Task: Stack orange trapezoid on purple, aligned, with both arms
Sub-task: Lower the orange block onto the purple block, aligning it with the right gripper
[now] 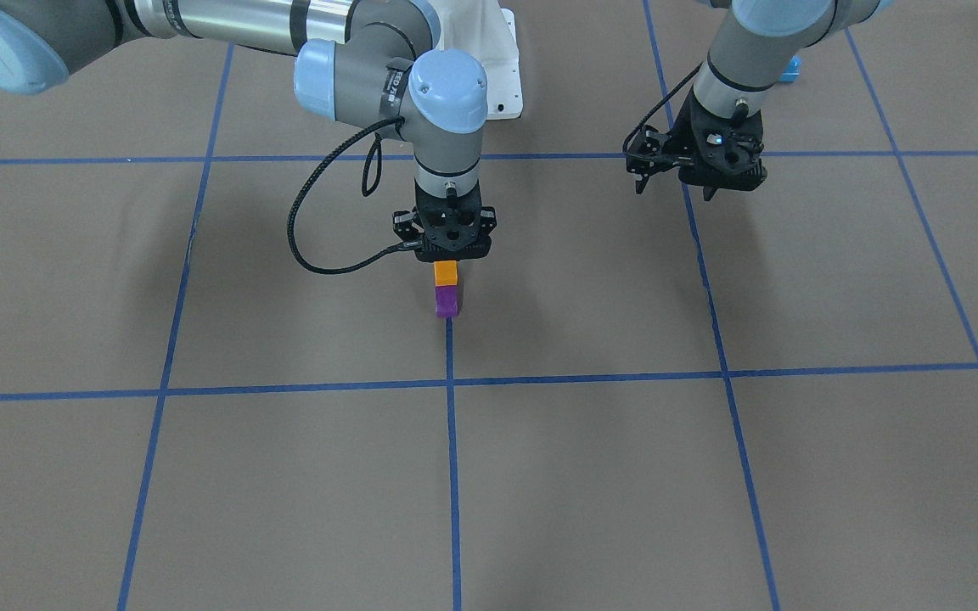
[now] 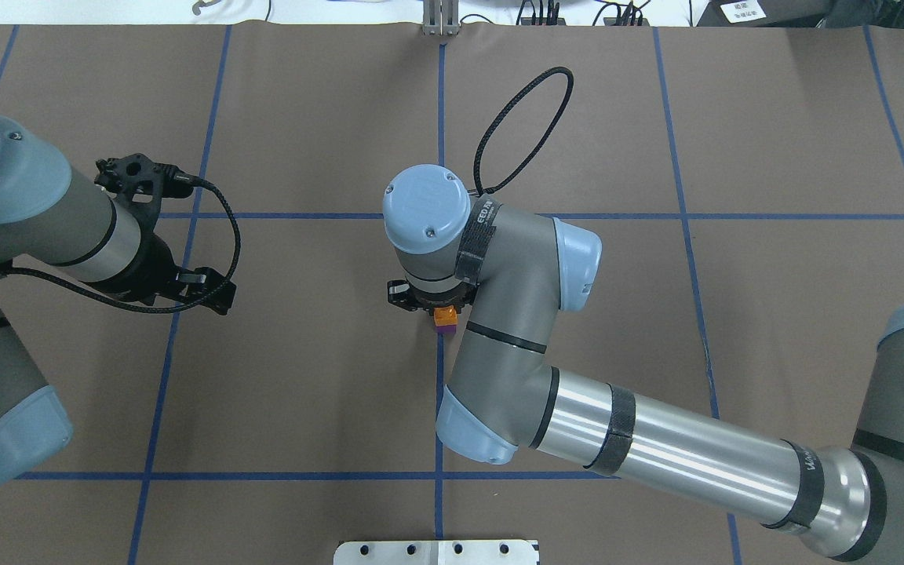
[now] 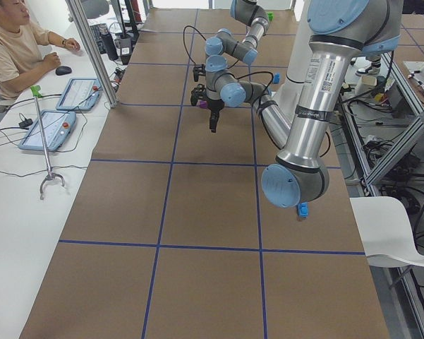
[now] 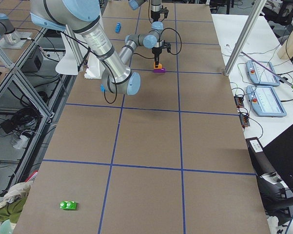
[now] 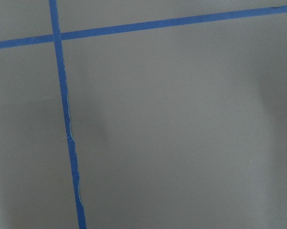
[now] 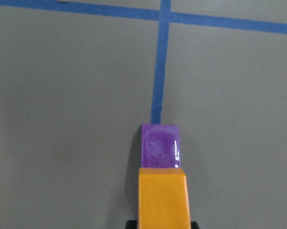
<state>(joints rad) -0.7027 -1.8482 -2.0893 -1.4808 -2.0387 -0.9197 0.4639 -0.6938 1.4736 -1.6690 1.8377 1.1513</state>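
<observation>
Hidden: in the overhead view the right arm's wrist is covering the right tool [image 1: 446, 259]. Only slivers of the orange trapezoid [image 2: 445, 315] and the purple [image 2: 443, 330] are showing below it at frame centre.
Right tool: in the front-facing view it is pointing straight down just above centre, opening around the upper part of the orange trapezoid.
Left tool [image 1: 677, 182]: it is hanging at upper right of the front-facing view, well apart from the blocks. Its fingers are wide open, and its own camera is showing only the surface [image 1: 591, 475].
Stack: the orange trapezoid is sitting directly on the purple with their sides lining up. The purple is resting on the surface at the end of a blue tape line [image 6: 157, 86].
Seen in one view only: the right side view is showing a green block [image 4: 68, 205] at lower left. The left side view is showing a seated person [image 3: 14, 42] at upper left.
Count: two arms, two tools, one orange block and one purple block are appearing.
</observation>
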